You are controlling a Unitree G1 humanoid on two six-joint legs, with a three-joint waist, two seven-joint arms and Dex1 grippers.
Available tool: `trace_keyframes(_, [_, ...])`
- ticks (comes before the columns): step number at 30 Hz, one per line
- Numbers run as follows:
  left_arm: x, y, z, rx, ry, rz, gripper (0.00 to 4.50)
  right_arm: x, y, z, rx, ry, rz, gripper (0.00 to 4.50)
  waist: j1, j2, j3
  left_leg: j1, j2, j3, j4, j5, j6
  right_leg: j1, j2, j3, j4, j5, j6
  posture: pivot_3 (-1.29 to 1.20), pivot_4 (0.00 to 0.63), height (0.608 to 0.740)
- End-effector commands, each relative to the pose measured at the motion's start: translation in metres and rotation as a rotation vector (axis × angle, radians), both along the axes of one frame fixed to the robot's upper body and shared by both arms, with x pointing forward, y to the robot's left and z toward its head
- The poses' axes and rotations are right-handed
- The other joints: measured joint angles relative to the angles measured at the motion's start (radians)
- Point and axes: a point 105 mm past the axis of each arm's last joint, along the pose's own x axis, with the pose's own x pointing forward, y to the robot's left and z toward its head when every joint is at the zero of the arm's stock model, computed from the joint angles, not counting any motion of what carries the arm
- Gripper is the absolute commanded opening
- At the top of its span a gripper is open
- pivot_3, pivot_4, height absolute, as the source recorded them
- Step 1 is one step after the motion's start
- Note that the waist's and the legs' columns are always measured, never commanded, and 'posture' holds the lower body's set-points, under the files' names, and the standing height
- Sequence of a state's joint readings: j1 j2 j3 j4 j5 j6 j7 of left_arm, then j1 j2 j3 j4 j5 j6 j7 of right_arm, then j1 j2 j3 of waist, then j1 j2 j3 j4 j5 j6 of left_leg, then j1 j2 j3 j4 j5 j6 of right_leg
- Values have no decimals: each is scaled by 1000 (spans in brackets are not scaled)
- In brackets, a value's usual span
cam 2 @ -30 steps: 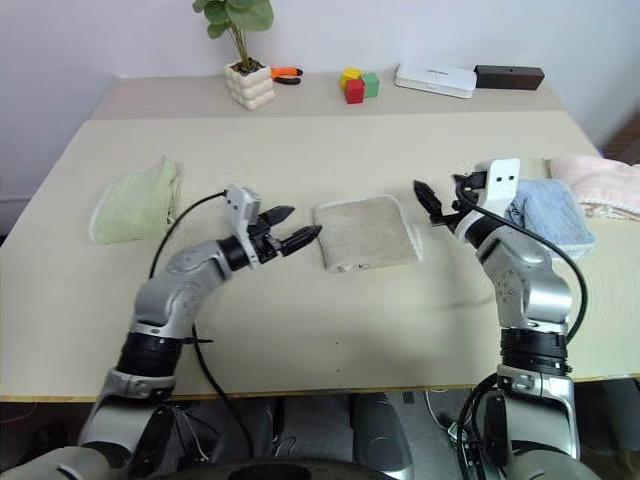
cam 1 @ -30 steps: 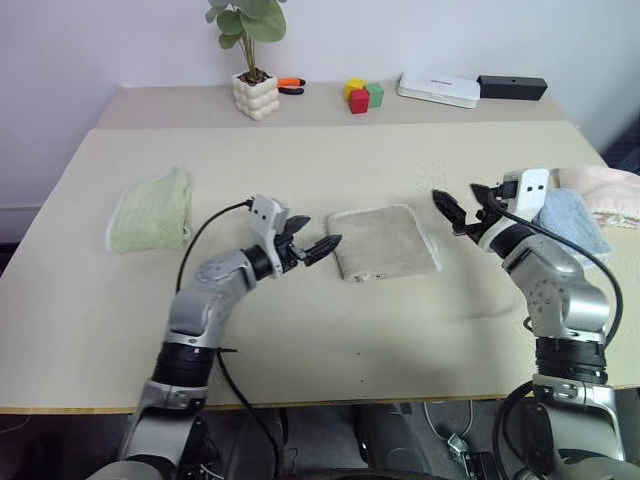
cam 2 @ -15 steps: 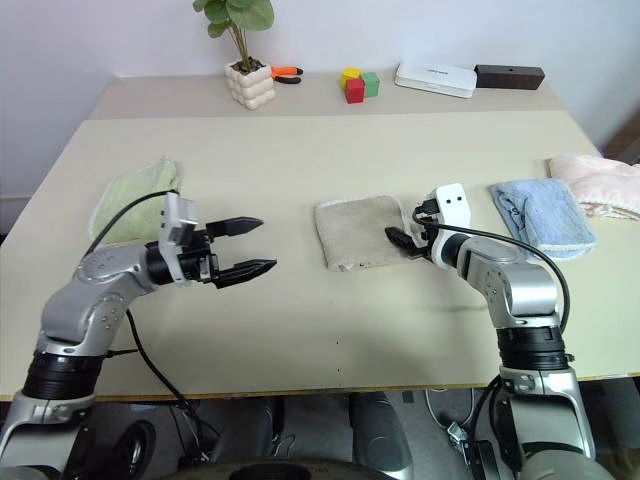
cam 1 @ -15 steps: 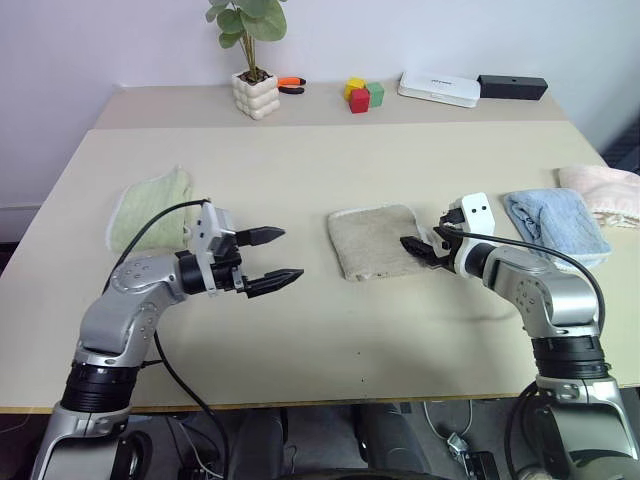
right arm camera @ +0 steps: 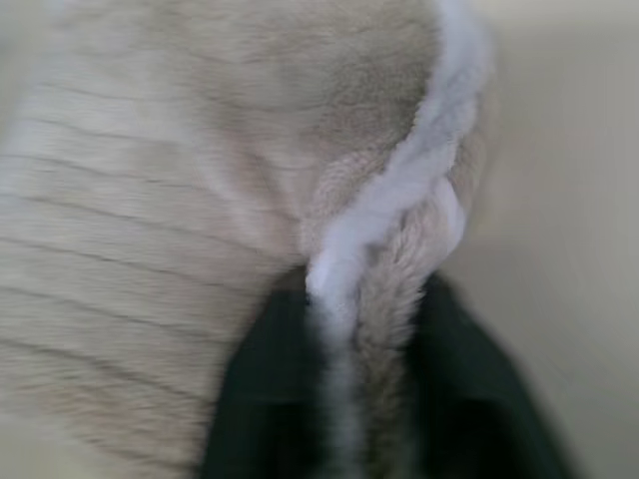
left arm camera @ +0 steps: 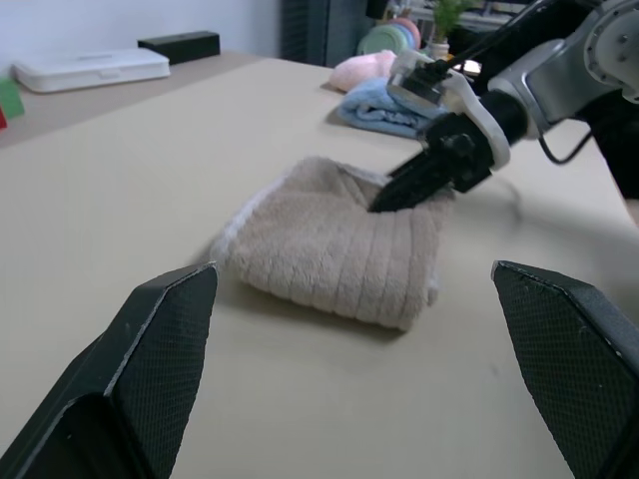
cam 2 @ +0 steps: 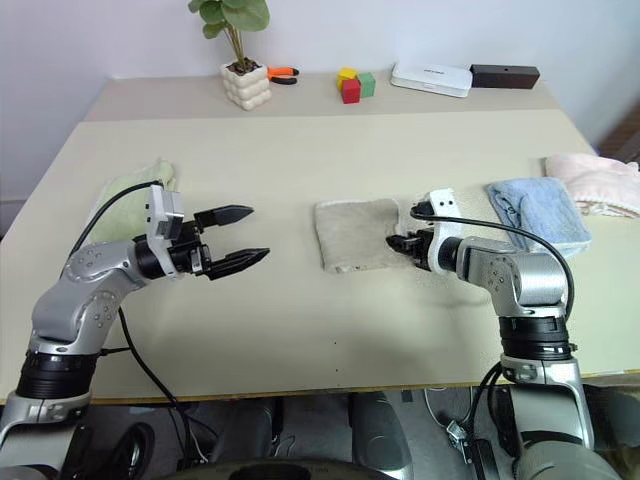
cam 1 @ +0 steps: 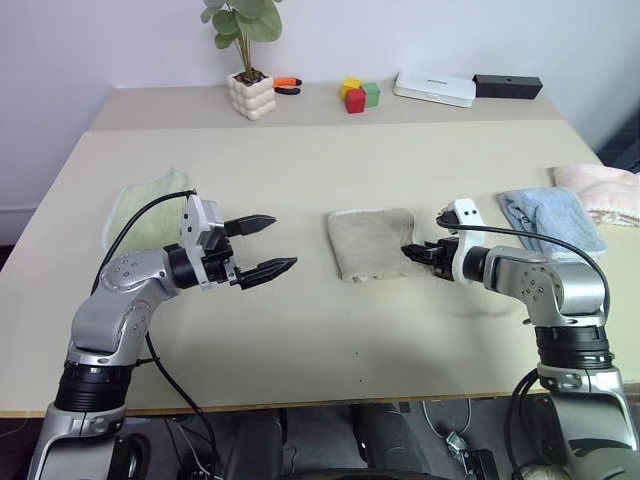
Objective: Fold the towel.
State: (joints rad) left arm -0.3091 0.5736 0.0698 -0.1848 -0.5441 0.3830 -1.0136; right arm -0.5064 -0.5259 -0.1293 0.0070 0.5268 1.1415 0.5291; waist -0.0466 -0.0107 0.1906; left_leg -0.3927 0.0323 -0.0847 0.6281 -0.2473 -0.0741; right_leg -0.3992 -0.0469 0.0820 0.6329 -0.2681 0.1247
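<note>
The towel [cam 1: 368, 243], beige-tan terry with a whitish stitched edge, lies folded in the middle of the table. My right gripper [cam 1: 410, 251] is shut on the towel's right edge; in the right wrist view the white edging [right arm camera: 384, 215] bunches between its two dark fingers [right arm camera: 262, 394]. The same pinch shows in the left wrist view, where the black fingers [left arm camera: 424, 178] press into the cloth [left arm camera: 329, 244]. My left gripper [cam 1: 268, 243] hovers open, well to the left of the towel, with nothing between its fingers.
A light green cloth [cam 1: 145, 207] lies at the left, a light blue cloth [cam 1: 555, 220] and a pink one [cam 1: 602, 190] at the right. Along the back stand a potted plant [cam 1: 250, 85], coloured blocks [cam 1: 358, 94], a white box [cam 1: 434, 88] and a black box [cam 1: 507, 86].
My right gripper came down to the left from above the table and shut on the towel's right edge. My left gripper drew back to the left, away from the towel, staying open.
</note>
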Motion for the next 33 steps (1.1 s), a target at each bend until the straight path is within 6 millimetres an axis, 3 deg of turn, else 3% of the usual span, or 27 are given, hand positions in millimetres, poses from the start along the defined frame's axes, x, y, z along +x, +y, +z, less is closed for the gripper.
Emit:
trace_keyframes(1, [-1,-1,5,-9,-38,5,4500,2,5,5,64,3,-9,43,1,0,0,0,0,0,0,0,0,0,0,0,0,0,0,0,150,740])
trace_keyframes(7, [2,-6,6,-35,-37,-3,4500,18,-17,19,239,-30,-202,43,1,1,0,0,0,0,0,0,0,0,0,0,0,0,0,0,150,740])
trace_keyframes(13, [14,-11,15,-76,-53,-50,4500,27,-64,58,448,-166,-460,43,8,1,1,-2,0,0,1,0,0,-1,-1,0,0,0,0,0,150,740])
trace_keyframes(20, [25,-25,21,-120,-59,-110,4500,18,-117,96,577,-364,-739,43,1,2,1,-3,0,0,-1,0,0,-3,0,0,1,0,0,0,150,740])
trace_keyframes(29, [30,-43,19,-157,-49,-165,4500,12,-177,118,603,-530,-990,43,0,3,1,-3,0,1,-1,0,0,-5,0,0,2,0,0,0,150,740])
trace_keyframes(33, [25,-48,20,-180,-56,-179,4500,12,-191,124,651,-558,-1031,43,2,3,1,-4,0,1,-1,0,0,-5,0,0,2,0,0,0,150,740])
